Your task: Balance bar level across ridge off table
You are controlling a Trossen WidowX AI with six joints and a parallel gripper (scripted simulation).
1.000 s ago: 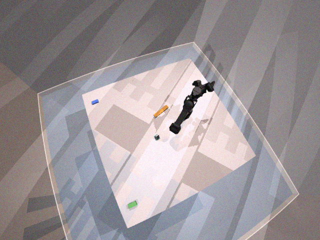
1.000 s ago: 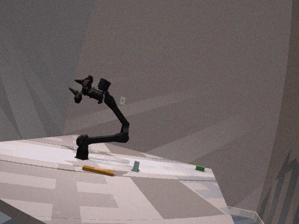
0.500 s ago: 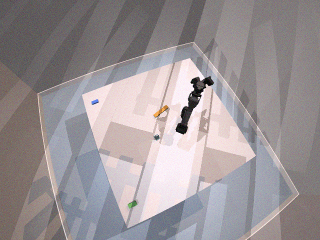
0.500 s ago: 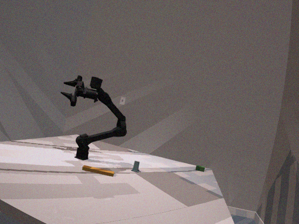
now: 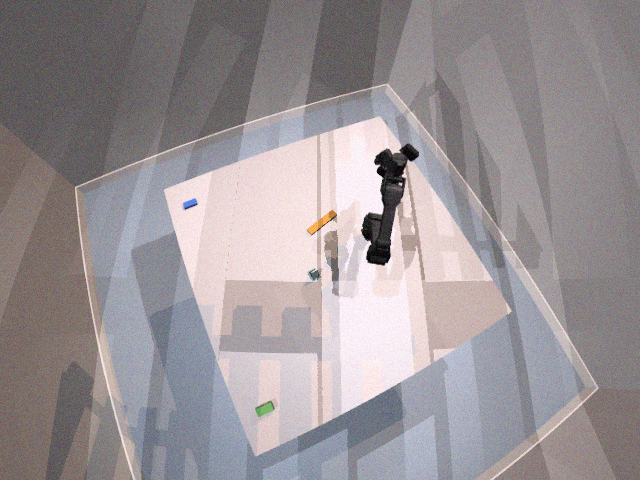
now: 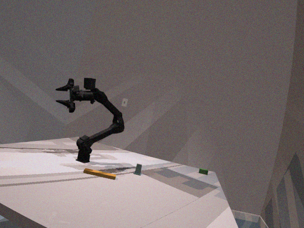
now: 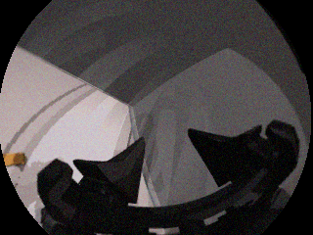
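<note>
Orange bar (image 5: 321, 222) (image 6: 99, 173) (image 7: 15, 160) flat on table (image 5: 279, 206) (image 6: 122, 196) (image 7: 54, 105), well below and outside the jaws, gripper (image 5: 383, 156) (image 6: 56, 95) (image 7: 166, 136) raised, fingers wide apart, nothing between, ridge (image 5: 313, 274) (image 6: 138, 169) also below jaws.

- From my feed, the bar (image 5: 321, 222) (image 6: 99, 173) (image 7: 15, 160) reads orange.
- I see a grey-green ridge (image 5: 313, 274) (image 6: 138, 169).
- One block (image 5: 190, 203) shows blue to me.
- Another block (image 5: 265, 408) (image 6: 203, 171) comes through green.
- My arm (image 5: 386, 217) (image 6: 104, 133) is black.
- The tabletop (image 5: 279, 206) (image 6: 118, 201) (image 7: 59, 132) looks pale pinkish white, patterned with grey-brown bands and patches.
</note>
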